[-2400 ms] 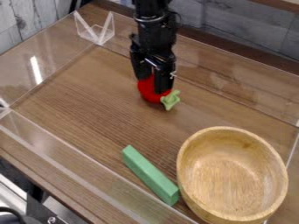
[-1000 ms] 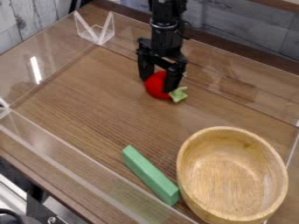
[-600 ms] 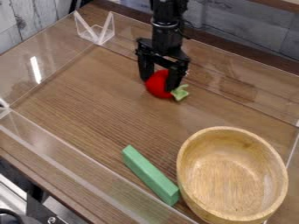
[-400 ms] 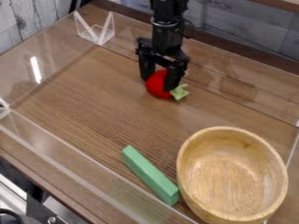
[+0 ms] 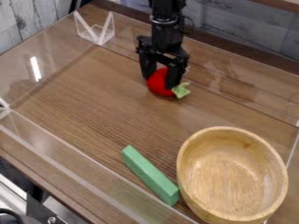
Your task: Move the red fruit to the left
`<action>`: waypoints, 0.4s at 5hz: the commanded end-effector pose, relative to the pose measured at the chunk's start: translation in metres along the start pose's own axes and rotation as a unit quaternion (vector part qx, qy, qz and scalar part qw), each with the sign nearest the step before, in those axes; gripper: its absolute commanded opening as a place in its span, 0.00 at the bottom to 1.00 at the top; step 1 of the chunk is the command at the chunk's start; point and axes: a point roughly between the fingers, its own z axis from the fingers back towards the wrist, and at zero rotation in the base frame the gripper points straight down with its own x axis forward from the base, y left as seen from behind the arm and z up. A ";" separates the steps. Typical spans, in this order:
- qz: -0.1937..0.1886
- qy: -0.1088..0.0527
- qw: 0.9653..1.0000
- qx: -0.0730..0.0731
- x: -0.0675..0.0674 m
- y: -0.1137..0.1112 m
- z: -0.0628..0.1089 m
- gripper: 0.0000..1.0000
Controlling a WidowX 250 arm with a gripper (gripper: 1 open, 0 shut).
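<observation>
The table (image 5: pixel 87 114) carries everything here, and the black arm (image 5: pixel 165 7) reaches down onto it from the far edge. The wooden bowl (image 5: pixel 232 174) sits near the camera toward the right, with the green block (image 5: pixel 151 175) just beside it (neither seems to matter for this job).

Since the earliest view, the arm and the red fruit (image 5: pixel 162 83) have shifted slightly away from the camera and a touch to the right in the picture; over the last few views the change is very slight. For the task that means little leftward progress so far, and the sideways move probably remains to be made.

The fruit lies on the far-middle part of the table, its pale leafy stub pointing right in the picture. It is directly below the dark fingers (image 5: pixel 160 65), which overlap its upper side in this view. Whether they are spread or closed around it cannot be told (the dark parts run together), nor can a firm grip be confirmed.
</observation>
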 end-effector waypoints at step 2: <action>-0.040 -0.066 0.997 0.008 0.012 0.009 0.056 0.00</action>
